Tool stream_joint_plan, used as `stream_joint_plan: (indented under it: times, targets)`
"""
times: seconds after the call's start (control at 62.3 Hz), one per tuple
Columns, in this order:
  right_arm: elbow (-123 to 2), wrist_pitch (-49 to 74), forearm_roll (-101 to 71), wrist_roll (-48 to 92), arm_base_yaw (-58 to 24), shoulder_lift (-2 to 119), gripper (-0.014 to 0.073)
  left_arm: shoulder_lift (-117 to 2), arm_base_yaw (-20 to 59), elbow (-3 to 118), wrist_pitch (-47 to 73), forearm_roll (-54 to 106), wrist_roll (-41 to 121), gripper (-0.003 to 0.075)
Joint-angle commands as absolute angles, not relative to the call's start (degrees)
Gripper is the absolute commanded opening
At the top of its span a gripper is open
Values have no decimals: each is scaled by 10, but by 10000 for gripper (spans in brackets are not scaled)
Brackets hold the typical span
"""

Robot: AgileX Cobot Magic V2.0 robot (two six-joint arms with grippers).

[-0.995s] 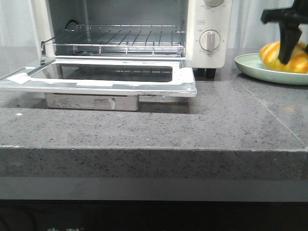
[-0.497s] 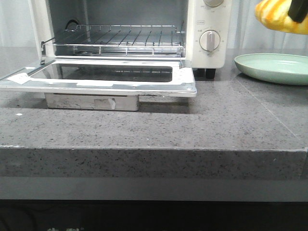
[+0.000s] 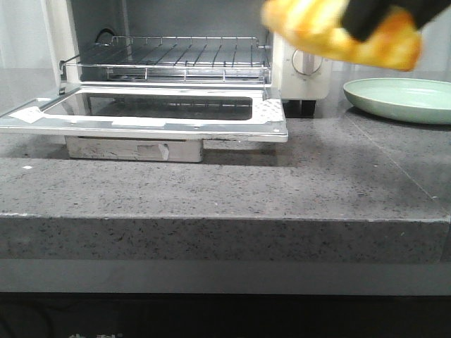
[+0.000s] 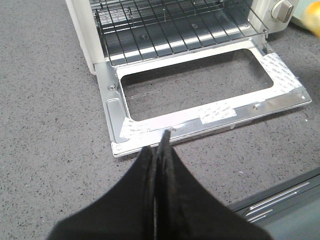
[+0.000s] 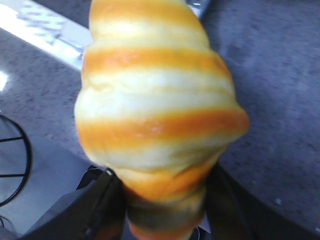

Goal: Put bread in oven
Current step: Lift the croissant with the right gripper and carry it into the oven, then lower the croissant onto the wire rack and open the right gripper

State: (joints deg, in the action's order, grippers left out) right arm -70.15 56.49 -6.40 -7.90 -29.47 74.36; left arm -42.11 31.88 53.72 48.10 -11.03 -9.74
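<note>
on the grey speckled counter (image 3: 211, 190): oven (image 3: 176, 63) far left, door down | green plate (image 3: 402, 98) far right | right gripper (image 3: 370, 17) pinching bread (image 3: 338, 32) aloft between them | left gripper (image 4: 161, 150) pressed together near door

A grey speckled countertop (image 3: 338, 176) carries the oven (image 3: 176, 77) and a green plate (image 3: 402, 98).

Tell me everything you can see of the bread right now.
The bread is a glossy croissant-shaped roll, pale yellow with orange-brown stripes. It is clamped in the right gripper and held in the air, touching nothing else. In the front view it is blurred, in front of the oven knobs, left of the green plate.
</note>
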Motion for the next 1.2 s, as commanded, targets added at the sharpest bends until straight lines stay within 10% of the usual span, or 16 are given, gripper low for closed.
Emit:
stream_joint_plan:
  times: [0.0,0.77,1.188]
  targets:
    - [-746,521,-70,-87,-341,760,59,-419,319,552,441,-116,-102,-18]
    - [-1269,666,289,-237,-434,1148,59,-420,319,552,441,-116,-102,-18]
    - [-1310,628,380,-237,-433,1213,59,-420,319,552,440,-116,-102,-18]
